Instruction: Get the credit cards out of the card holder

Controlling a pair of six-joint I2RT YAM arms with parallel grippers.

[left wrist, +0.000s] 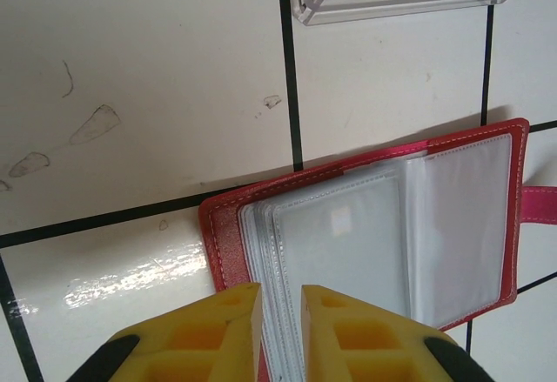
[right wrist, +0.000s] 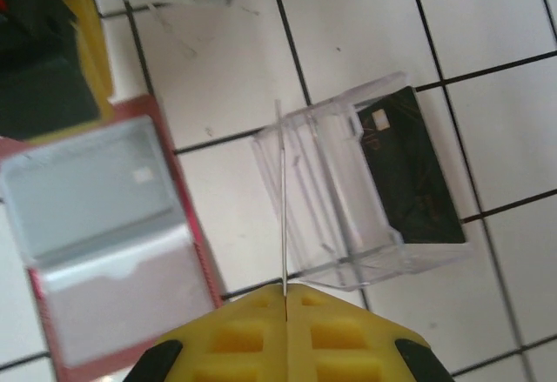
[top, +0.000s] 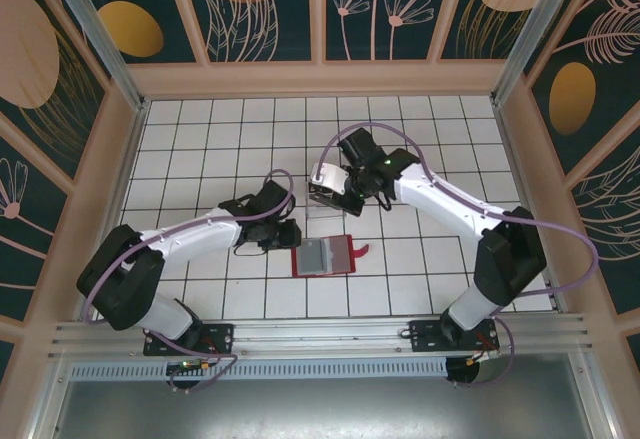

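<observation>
Right gripper (right wrist: 285, 293) tight on credit card (right wrist: 283, 199); left gripper (left wrist: 280, 291) tight on card holder (left wrist: 228, 234)

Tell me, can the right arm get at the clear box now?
Probably yes: the right gripper, shut on a card, hangs over the box with nothing between them.

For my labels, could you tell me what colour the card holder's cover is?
Red; the card holder shows best from the left wrist.
</observation>
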